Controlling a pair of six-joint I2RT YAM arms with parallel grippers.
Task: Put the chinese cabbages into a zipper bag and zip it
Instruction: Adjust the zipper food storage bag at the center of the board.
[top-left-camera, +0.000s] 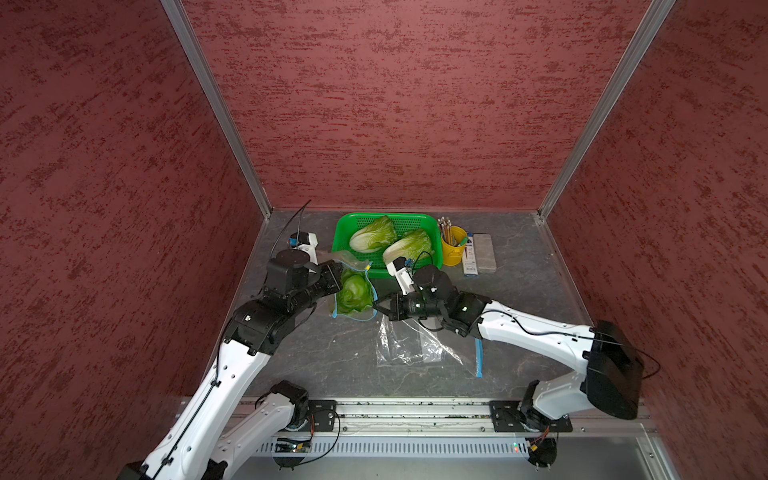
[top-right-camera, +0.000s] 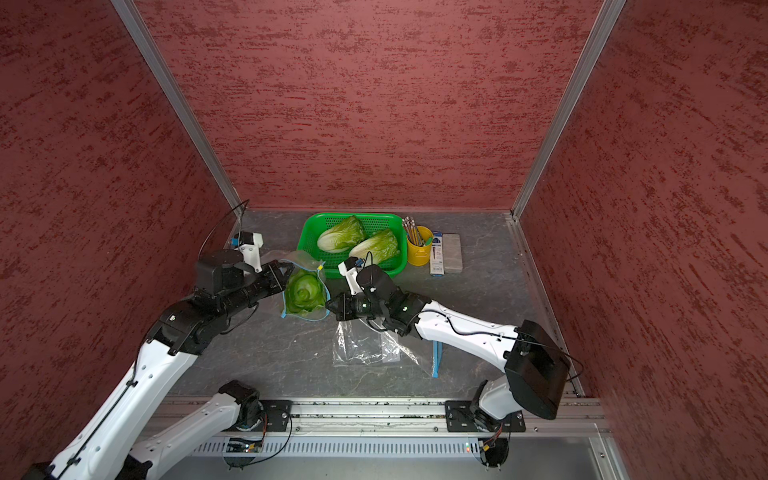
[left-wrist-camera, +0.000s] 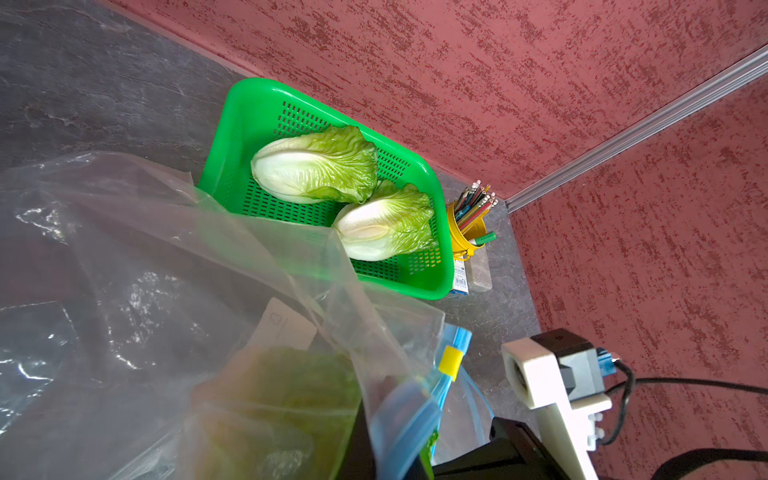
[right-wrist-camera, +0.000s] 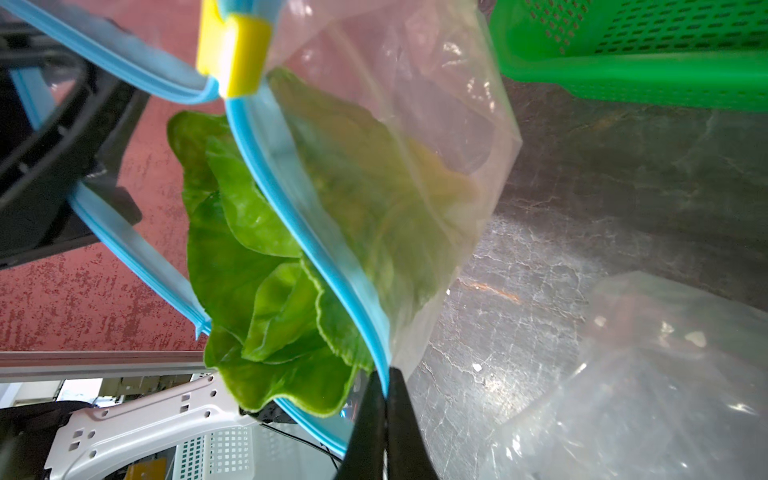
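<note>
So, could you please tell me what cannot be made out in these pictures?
- Bagged cabbage: its stalk end, blurred through the zipper bag wall in both wrist views.
- Spare bag: its far edge, under the right arm in both top views.
- Box beside the yellow cup: print too small in top views, mostly behind the green basket in the left wrist view.
</note>
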